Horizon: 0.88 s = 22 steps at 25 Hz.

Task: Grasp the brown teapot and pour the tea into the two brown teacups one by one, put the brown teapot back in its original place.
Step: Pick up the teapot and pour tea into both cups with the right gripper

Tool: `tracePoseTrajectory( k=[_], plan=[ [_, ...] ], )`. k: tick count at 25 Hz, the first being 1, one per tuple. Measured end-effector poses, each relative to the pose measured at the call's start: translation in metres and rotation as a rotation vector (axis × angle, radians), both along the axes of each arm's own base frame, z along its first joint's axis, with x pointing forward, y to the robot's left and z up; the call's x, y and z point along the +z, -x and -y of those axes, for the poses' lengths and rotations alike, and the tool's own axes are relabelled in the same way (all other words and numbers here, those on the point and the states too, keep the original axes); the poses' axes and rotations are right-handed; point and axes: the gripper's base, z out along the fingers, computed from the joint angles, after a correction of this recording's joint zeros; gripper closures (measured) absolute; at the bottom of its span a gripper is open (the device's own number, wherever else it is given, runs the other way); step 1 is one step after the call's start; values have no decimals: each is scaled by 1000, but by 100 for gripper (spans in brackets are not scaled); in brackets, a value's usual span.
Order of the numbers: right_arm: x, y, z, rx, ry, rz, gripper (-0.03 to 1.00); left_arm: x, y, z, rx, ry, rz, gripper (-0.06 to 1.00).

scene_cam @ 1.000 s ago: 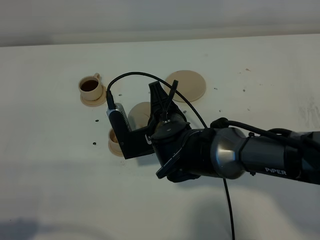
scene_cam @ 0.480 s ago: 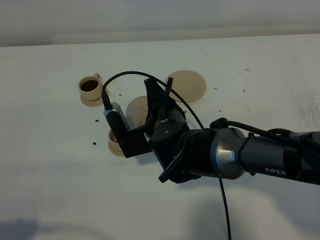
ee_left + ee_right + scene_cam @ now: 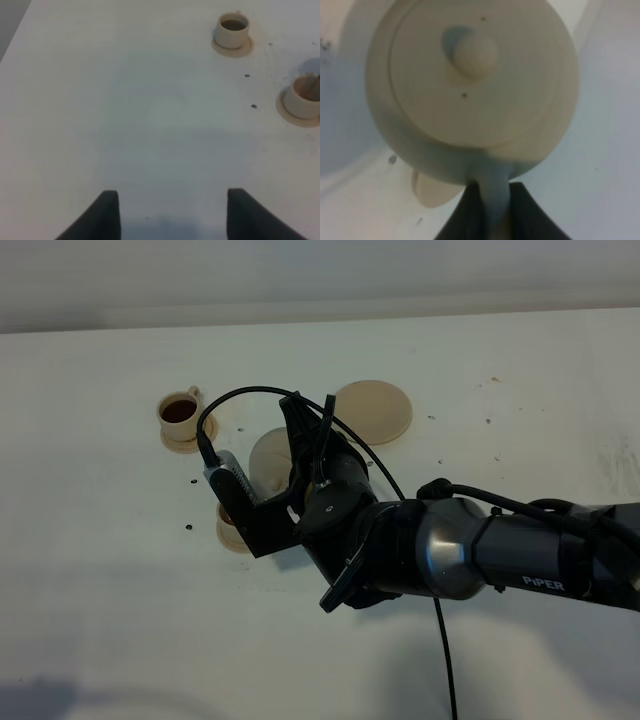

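We can read one word only: "PiPER" (image 3: 548, 583), in pale letters on the dark outer link of the right arm (image 3: 470, 550), toward four o'clock in the exterior high view. The letters run along the link and tilt slightly with it; the second is a small i, the others are capitals. In the two wrist views nothing is legible, and the brown teapot (image 3: 470, 90), seen close up, bears no mark we can read.

A white counter (image 3: 100, 620) fills the view, meeting a pale wall (image 3: 300, 280) behind. Small dark specks (image 3: 189, 528) dot its surface here and there.
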Motion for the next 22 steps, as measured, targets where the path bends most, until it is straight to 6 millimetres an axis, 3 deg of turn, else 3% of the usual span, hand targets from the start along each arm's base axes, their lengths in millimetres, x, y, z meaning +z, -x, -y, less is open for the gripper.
tracePoseTrajectory(
  k=[22],
  plan=[
    [4,-2,-2,111,127,70,85,0,0,0,3,-5,0,47]
  ],
)
